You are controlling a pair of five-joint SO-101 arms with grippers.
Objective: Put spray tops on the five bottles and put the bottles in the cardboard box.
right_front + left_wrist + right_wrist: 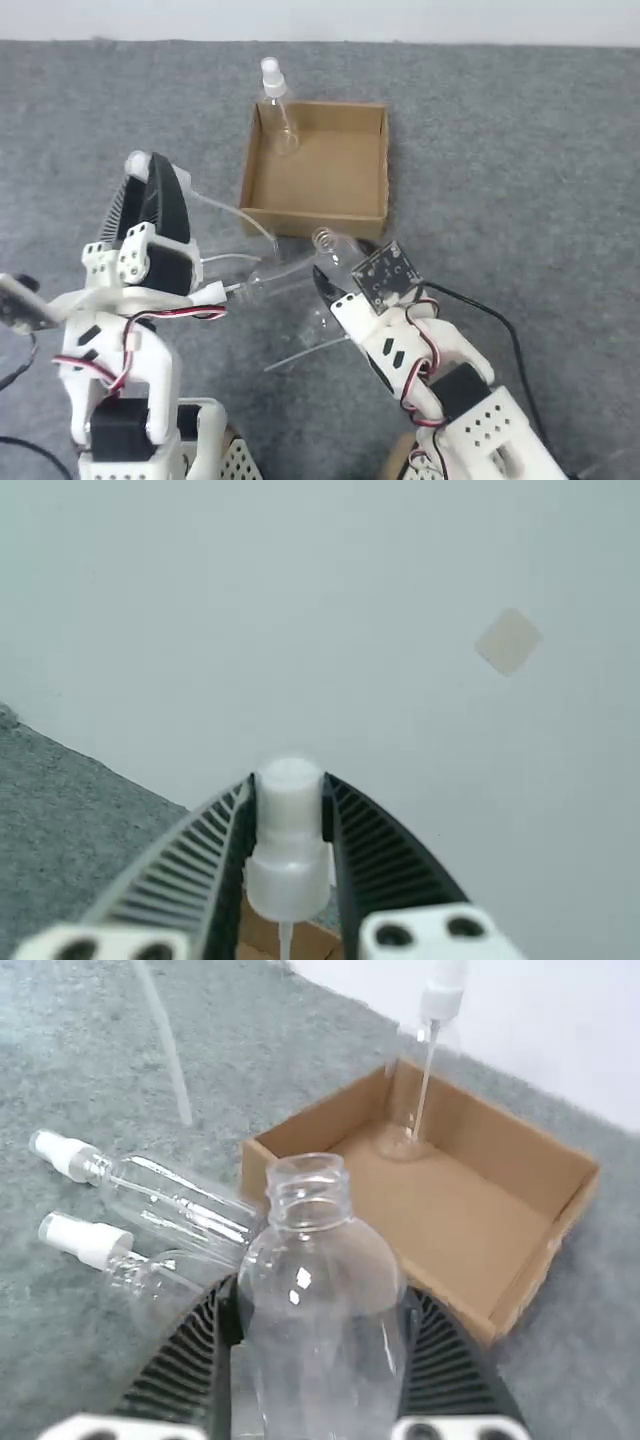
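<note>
L claw (288,785): sprayer (288,865); R claw (320,1305): bottle (312,1210)

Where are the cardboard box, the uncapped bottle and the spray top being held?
cardboard box (312,222), high view, on its front wall.
uncapped bottle (320,1290), right wrist view, on its clear body.
spray top (289,830), left wrist view, on its white middle.

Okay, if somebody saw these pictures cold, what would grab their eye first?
First, the right gripper, its jaws shut on an uncapped clear bottle whose neck points toward the cardboard box. To its left, the left gripper pinches a white spray top held aloft. One capped bottle stands in the box's far left corner.
</note>
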